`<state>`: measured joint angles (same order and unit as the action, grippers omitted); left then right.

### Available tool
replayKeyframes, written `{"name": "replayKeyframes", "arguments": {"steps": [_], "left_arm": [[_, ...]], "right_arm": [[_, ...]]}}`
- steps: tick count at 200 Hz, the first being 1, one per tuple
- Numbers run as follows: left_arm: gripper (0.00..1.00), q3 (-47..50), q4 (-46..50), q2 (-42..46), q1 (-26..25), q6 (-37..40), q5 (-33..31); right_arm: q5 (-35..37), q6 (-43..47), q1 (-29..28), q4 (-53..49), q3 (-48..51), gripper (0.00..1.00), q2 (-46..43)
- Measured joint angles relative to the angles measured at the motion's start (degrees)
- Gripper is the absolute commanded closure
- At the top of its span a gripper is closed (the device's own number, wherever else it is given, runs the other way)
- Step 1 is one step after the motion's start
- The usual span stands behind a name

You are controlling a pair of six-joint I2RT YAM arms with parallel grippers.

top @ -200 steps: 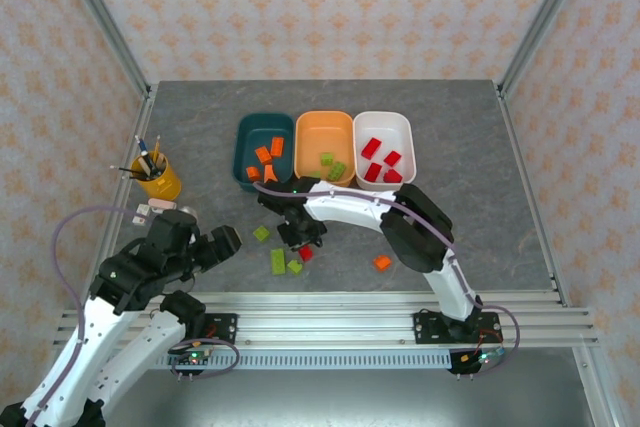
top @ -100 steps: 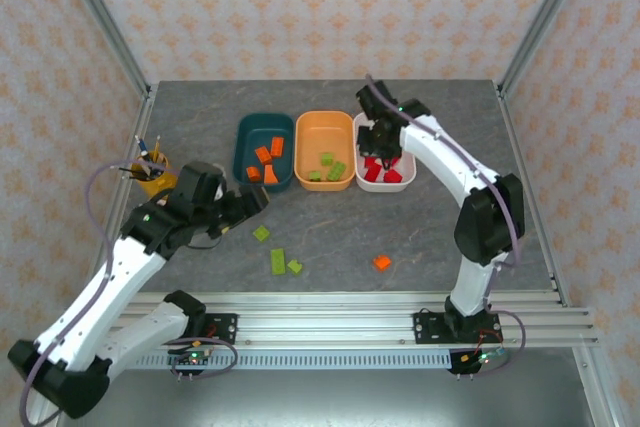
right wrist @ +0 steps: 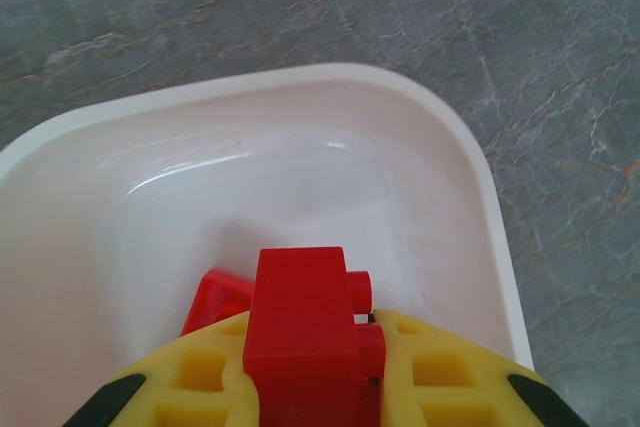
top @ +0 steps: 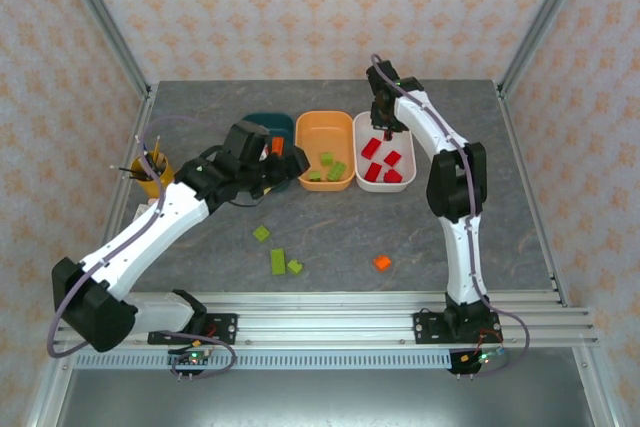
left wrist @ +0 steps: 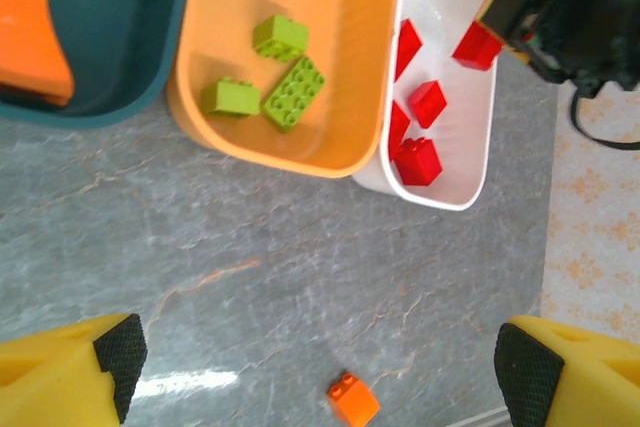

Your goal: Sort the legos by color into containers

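Right gripper (top: 383,125) was moved to upper center since the earlier frame and is clenched on red lego (right wrist: 303,319) over white tub (right wrist: 120,197). Left gripper (top: 288,161), jaws spread, was shifted up-right beside teal tub (top: 262,123).

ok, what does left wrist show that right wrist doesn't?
Left wrist adds: the teal tub holding orange bricks, the orange tub holding three green bricks, a loose orange brick on the table, and the open left gripper. Right wrist adds: a close-up of the right gripper shut on a red brick. Shared: the white tub, that held brick, the table.
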<state>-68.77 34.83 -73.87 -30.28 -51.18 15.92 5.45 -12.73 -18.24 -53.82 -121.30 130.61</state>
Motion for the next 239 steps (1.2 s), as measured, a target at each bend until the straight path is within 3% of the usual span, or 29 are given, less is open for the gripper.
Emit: {"name": "replayKeyframes", "arguments": {"steps": [54, 94, 136, 167, 199, 239], "left_arm": [[0.07, -4.4, -2.2, -3.6, -0.8, 0.0, -0.1], [0.07, -4.7, -2.3, -4.2, -1.2, 0.0, -0.1], [0.07, -6.4, -1.8, -5.1, -2.1, 0.3, -0.3], [0.07, -8.5, -0.7, -5.2, -3.3, 1.5, -0.9], [0.08, -11.1, 1.9, -7.2, -6.3, 5.0, -1.4], [0.09, -12.3, 5.8, -13.2, -14.2, 12.2, -2.3]], "right_arm": [[1.7, 2.1, 0.5, -1.6, -5.1, 0.79, 7.0], [1.7, 2.5, 0.5, -3.4, -6.9, 0.69, 9.6], [1.6, 2.3, 0.5, -4.6, -7.4, 0.47, 9.6], [1.0, 2.3, 0.5, -5.4, -7.4, 0.47, 8.8], [-1.2, 1.7, 0.4, -5.5, -3.0, 0.47, -0.6], [-7.5, -2.6, 0.3, -5.3, 13.6, 0.46, -25.7]]}}
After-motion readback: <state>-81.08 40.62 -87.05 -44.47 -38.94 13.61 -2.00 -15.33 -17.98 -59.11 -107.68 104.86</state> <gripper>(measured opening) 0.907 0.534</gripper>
